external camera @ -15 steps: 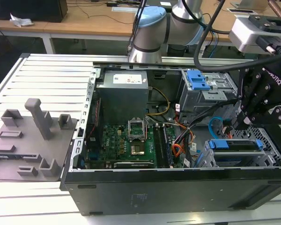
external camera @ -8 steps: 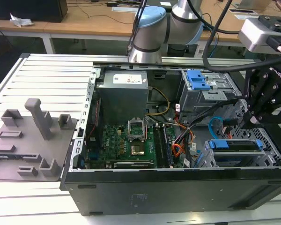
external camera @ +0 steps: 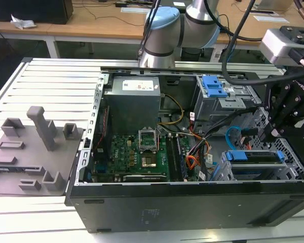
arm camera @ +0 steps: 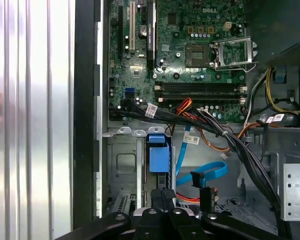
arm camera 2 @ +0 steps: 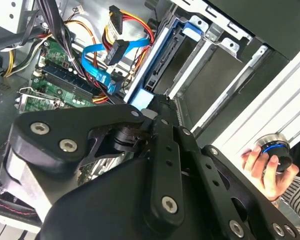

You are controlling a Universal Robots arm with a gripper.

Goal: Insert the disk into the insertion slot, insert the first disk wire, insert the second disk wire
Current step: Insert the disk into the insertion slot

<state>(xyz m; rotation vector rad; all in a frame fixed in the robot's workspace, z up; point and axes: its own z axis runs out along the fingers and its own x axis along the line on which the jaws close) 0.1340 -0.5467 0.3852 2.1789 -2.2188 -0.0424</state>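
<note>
The disk (external camera: 253, 157), in its bright blue carrier frame, stands on edge inside the insertion slot (external camera: 228, 174) of the silver drive cage at the exterior view's right. In the first wrist view the disk's blue end (arm camera: 159, 157) lies straight ahead of my gripper (arm camera: 163, 194). Its fingers are shut together, with their tips at the disk's near edge. In the second wrist view the gripper (arm camera 2: 157, 102) meets the blue frame (arm camera 2: 140, 97) at the slot (arm camera 2: 215, 55). A loose blue disk wire (arm camera: 205, 172) with a black plug hangs beside the disk.
The open computer case holds a green motherboard (external camera: 137, 154), a grey power supply (external camera: 131, 104) and a taller grey cage with a blue latch (external camera: 215, 88). Cable bundles (arm camera: 230, 140) cross near the slot. A person's hand (arm camera 2: 262, 170) holds a round knob beside the case.
</note>
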